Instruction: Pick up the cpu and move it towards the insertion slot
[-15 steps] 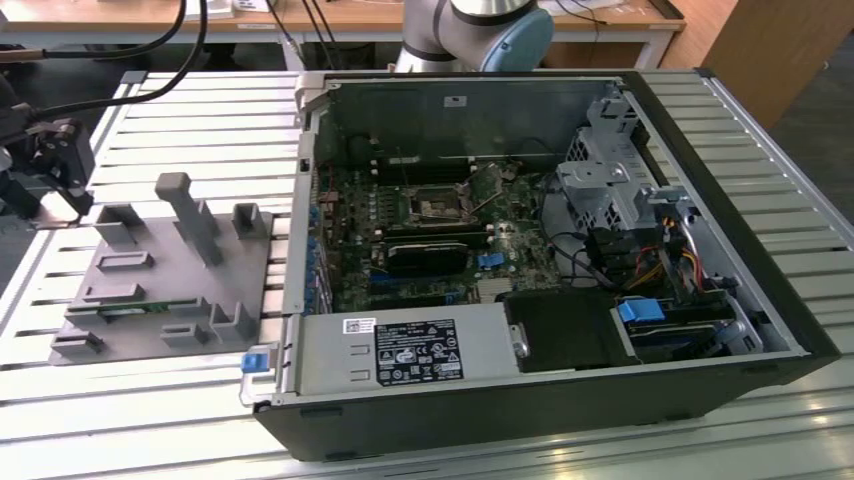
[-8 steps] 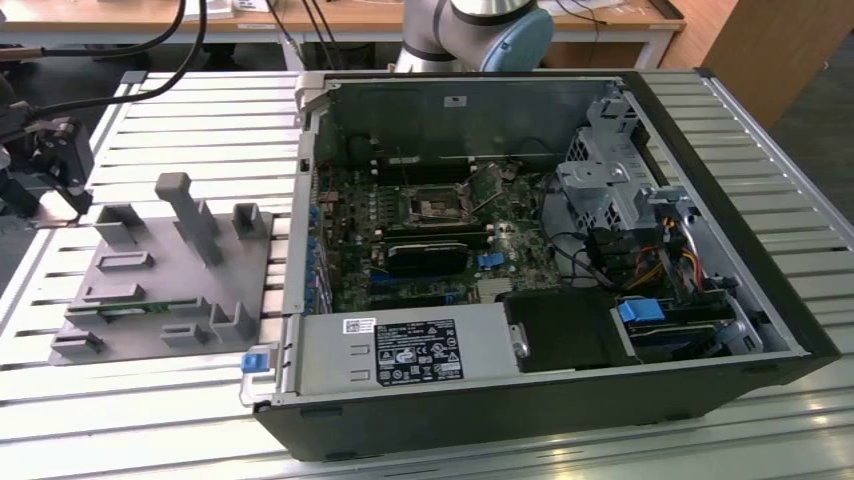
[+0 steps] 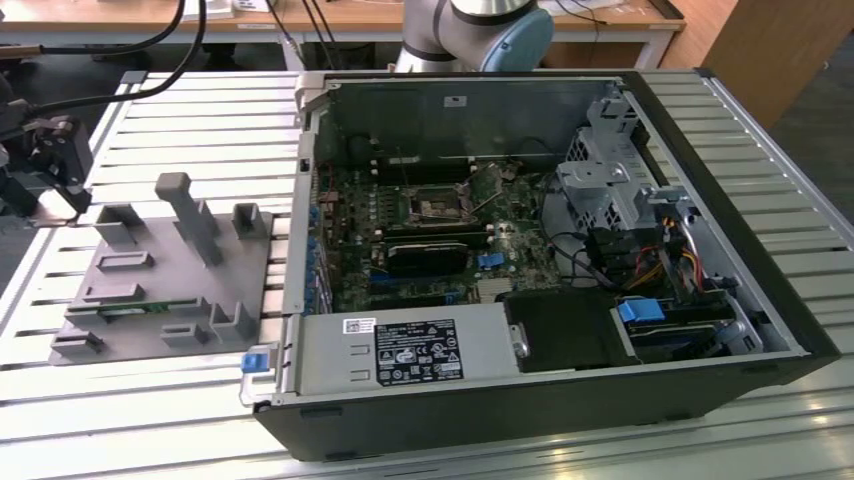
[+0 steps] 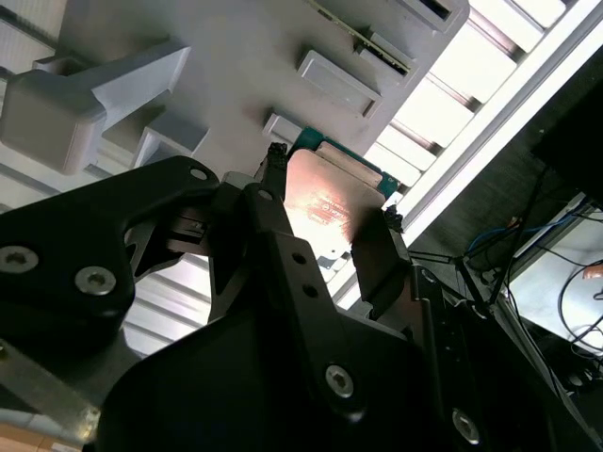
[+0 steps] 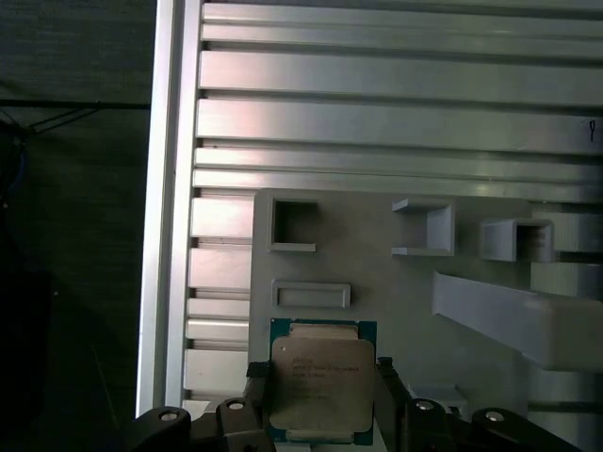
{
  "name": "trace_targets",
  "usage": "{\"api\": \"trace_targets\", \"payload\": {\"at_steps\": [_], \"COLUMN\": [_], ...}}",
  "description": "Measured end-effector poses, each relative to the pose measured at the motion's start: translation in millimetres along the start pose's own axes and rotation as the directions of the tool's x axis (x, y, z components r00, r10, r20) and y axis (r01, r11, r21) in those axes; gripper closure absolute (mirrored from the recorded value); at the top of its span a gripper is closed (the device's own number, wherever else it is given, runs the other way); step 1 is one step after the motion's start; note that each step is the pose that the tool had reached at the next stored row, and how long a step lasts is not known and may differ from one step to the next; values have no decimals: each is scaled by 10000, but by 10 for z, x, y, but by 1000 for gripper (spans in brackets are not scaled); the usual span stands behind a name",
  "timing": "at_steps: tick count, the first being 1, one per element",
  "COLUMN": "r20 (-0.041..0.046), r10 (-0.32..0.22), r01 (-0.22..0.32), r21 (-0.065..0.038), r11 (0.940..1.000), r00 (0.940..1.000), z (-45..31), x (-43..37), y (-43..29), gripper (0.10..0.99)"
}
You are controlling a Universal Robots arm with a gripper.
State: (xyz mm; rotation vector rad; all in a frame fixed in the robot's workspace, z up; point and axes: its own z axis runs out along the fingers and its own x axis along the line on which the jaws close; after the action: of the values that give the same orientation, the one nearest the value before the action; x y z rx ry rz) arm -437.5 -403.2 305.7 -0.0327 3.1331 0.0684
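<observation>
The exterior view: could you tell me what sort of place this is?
Likely a robot lab bench for computer assembly: an open computer case on a slotted metal table, beside a grey fixture.

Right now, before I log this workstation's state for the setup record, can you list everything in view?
cpu: one, silvery top on a green base, between the gripper's fingers with the fixture behind it
fixture: one, grey plastic, on the table at the exterior view's left
memory strip: one, green, lying on the fixture
computer case: one, black, open, on the table at the exterior view's right of the fixture
motherboard: one, green, inside the case
power supply: one, silver with a label, in the case's near part
table: one, slatted aluminium, under it all
arm: one, grey with a blue cap, behind the case
gripper: one, black, shut on the cpu
</observation>
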Motion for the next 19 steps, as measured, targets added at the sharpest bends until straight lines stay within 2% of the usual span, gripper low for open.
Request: {"api": "trace_targets", "payload": {"at_steps": [19], "r20": [0], "r10": [0], "r01": [0], "r21": [-1], "r11": [10000], "r00": [10000], "z": [-55], "x": [0], "y": [2], "gripper": [561]}}
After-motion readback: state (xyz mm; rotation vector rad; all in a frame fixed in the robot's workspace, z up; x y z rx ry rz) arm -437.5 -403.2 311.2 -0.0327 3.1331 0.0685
